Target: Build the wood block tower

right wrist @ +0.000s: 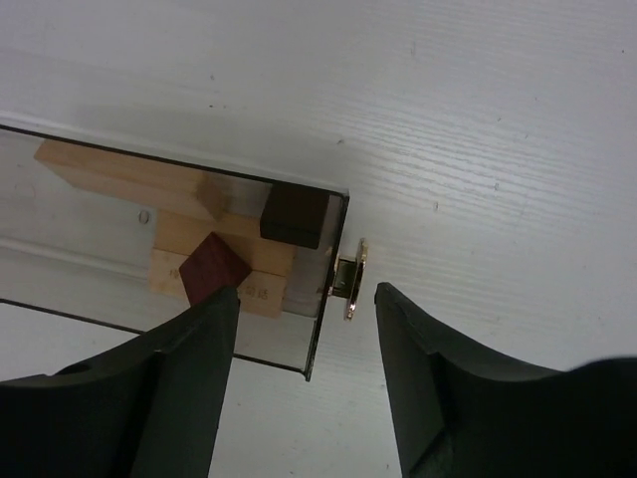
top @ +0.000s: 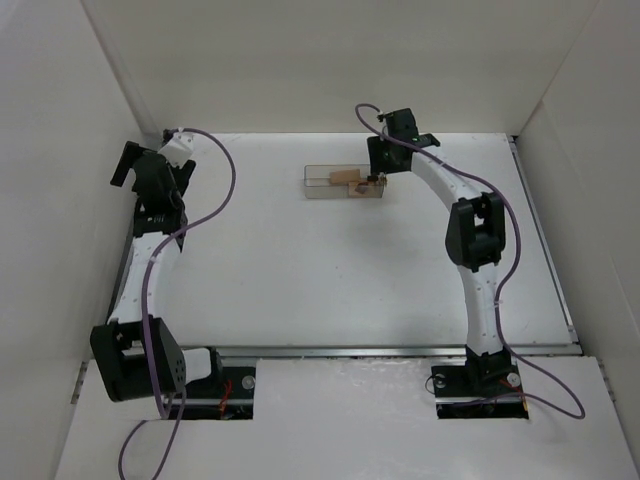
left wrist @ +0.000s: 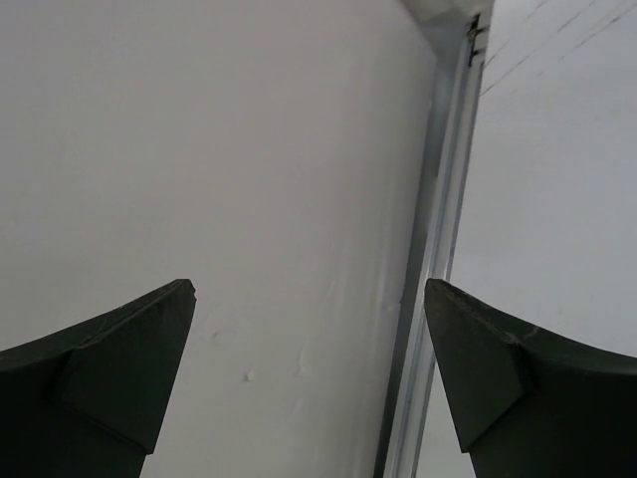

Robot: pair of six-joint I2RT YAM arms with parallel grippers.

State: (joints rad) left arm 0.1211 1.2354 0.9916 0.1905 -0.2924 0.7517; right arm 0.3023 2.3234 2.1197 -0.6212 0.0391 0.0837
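Note:
Inside a clear plastic box (top: pixel 320 186) at the back middle of the table lie the wooden blocks (top: pixel 346 180). The right wrist view shows a light tan bar (right wrist: pixel 129 179), a dark brown block (right wrist: pixel 296 214), a reddish-brown piece (right wrist: pixel 214 267) and more tan bars (right wrist: pixel 261 286) beneath. My right gripper (right wrist: pixel 306 291) (top: pixel 378 178) hangs over the box's right end, open. Its fingers straddle the end wall (right wrist: pixel 331 261) and a gold latch (right wrist: pixel 353 279) without touching them. My left gripper (left wrist: pixel 309 284) (top: pixel 128 165) stands open and holds nothing at the far left, near the side wall.
White enclosure walls (top: pixel 60 150) surround the table on the left, back and right. A metal rail (left wrist: pixel 428 299) runs along the wall's foot beside the left gripper. Purple cables (top: pixel 225 190) loop off both arms.

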